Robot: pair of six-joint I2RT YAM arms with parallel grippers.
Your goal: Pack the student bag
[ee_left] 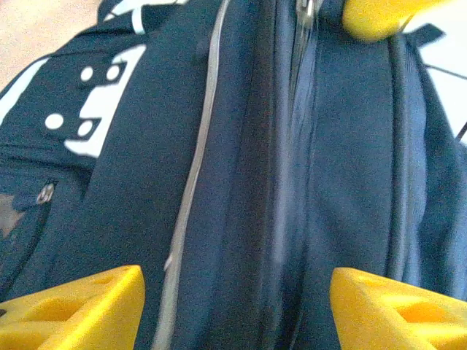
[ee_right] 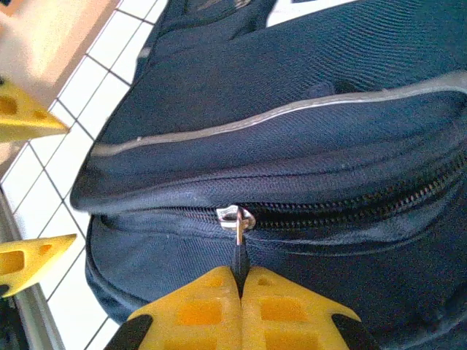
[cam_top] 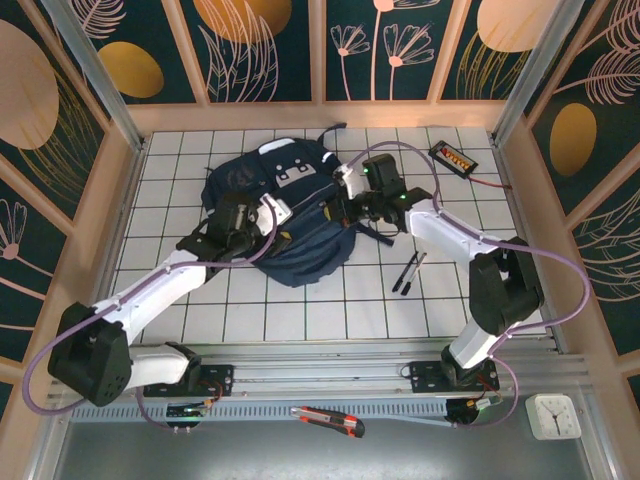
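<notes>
Backpack first: the student bag (cam_top: 290, 215) lies on the white gridded worktop (cam_top: 300, 310), towards the far side and near the middle, with its white patches turned to the far wall. Your right jaws are closed on the zip pull (ee_right: 238, 251). Their two yellow fingers (ee_right: 211, 310) press together with the dark tab pinched between them. The metal slider (ee_right: 235, 216) sits just above the tab, and the zip line (ee_right: 365, 208) runs off to the right under a grey stripe (ee_right: 277, 113). Your left jaws stand open and grip nothing. They sit over the bag's left side, with navy fabric showing between the wide-apart fingers (ee_left: 73, 306); you cannot tell whether they touch the cloth. Two dark pens (cam_top: 408, 272) lie side by side on the worktop to the right of the bag, apart from it. A small black device (cam_top: 453, 157) with an orange face rests near the far right corner. A red-and-black utility knife (cam_top: 330, 420) lies on the near rail, and a white clock (cam_top: 553, 415) sits at the near right corner.
</notes>
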